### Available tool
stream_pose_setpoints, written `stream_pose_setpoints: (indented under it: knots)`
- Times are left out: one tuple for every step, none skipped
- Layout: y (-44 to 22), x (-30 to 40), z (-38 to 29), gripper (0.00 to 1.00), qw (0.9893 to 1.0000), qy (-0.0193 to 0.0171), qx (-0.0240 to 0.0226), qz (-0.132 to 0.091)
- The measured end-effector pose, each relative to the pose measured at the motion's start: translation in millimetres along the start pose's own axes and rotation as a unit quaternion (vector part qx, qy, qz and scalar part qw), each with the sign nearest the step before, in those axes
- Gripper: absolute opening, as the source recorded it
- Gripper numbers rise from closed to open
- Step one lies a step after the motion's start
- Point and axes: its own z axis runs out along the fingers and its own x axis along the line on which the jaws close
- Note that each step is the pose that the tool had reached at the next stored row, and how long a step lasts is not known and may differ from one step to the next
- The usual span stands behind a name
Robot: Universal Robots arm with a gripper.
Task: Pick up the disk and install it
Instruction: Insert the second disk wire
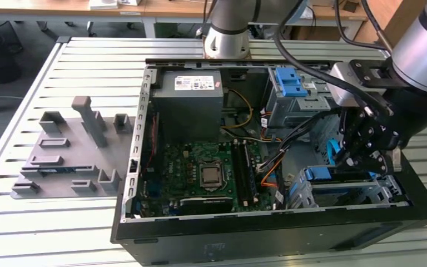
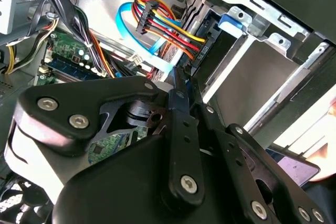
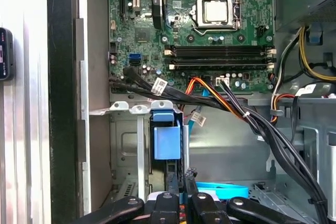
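The disk [image 1: 337,174] sits slotted in the drive cage at the near corner of the open case, on the exterior view's right. Its blue carrier frame shows at the cage mouth; in the first wrist view the disk [image 3: 167,142] stands on edge between the cage's metal walls

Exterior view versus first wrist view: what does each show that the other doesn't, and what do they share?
Exterior view, not first wrist: the grey fixture on the table beside the case, the power supply, the arm's base. First wrist view, not exterior: a white tag on the black cables. Both: the CPU, the memory slots, the tool.
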Motion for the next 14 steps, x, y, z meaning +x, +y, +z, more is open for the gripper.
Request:
stream_pose_setpoints:
  knots:
    - [0.0, 0.7, 0.2, 0.16, 1.0000, -0.0001, 0.0000, 0.000]
    - [-0.1, 1.2, 0.4, 0.16, 1.0000, -0.0003, 0.0000, 0.000]
    - [-0.3, 1.5, 0.5, 0.16, 1.0000, -0.0005, -0.0001, 0.000]
    - [-0.3, 1.7, 0.6, 0.16, 1.0000, -0.0006, -0.0001, 0.000]
    - [-0.4, 1.8, 0.5, 0.16, 1.0000, -0.0009, -0.0002, 0.000]
    - [-0.6, 1.8, 0.6, 0.16, 1.0000, -0.0013, -0.0003, 0.000]
    - [-0.8, 1.9, 0.7, 0.16, 1.0000, -0.0016, -0.0004, 0.000]
    - [-1.1, 1.9, 0.8, 0.16, 1.0000, -0.0017, -0.0005, 0.000]
    - [-1.2, 1.9, 0.9, 0.16, 1.0000, -0.0018, -0.0006, 0.000]
    - [-1.3, 1.9, 1.0, 0.16, 1.0000, -0.0019, -0.0006, 0.000]
    - [-1.4, 1.9, 1.3, 0.16, 1.0000, -0.0020, -0.0006, 0.000]
    - [-1.4, 1.9, 1.6, 0.16, 1.0000, -0.0020, -0.0006, 0.000]
    - [-1.5, 1.9, 1.8, 0.16, 1.0000, -0.0019, -0.0006, 0.000]
    - [-1.5, 1.9, 2.1, 0.16, 1.0000, -0.0019, -0.0006, 0.000]
